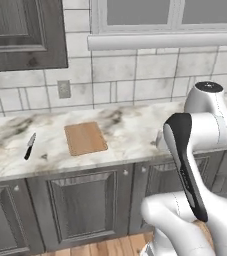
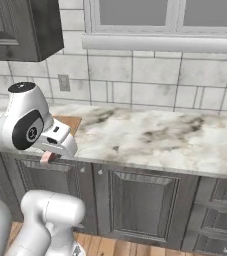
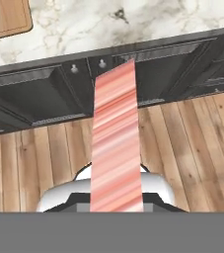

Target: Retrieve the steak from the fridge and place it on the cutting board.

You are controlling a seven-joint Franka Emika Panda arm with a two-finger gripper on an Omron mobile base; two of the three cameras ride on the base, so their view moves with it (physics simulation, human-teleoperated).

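Note:
The steak (image 3: 114, 143), a pinkish-red streaked slab, runs up the middle of the hand view, and my gripper (image 3: 116, 203) is shut on its lower end. In the right base view a small pink piece of the steak (image 2: 47, 158) hangs under the white hand, just in front of the counter's edge. The light-brown cutting board (image 1: 85, 138) lies flat on the marble counter, left of the hand. Its corner shows behind the arm (image 2: 71, 122) and at the hand view's top left (image 3: 4, 18). The fridge is out of view.
A black-handled knife (image 1: 30, 146) lies on the counter left of the board. Dark cabinet doors (image 1: 80, 205) run below the counter's front edge, over a wooden floor (image 3: 192, 148). A wall cabinet (image 1: 25, 32) hangs at the upper left, and a window sill (image 1: 165, 41) juts above the backsplash.

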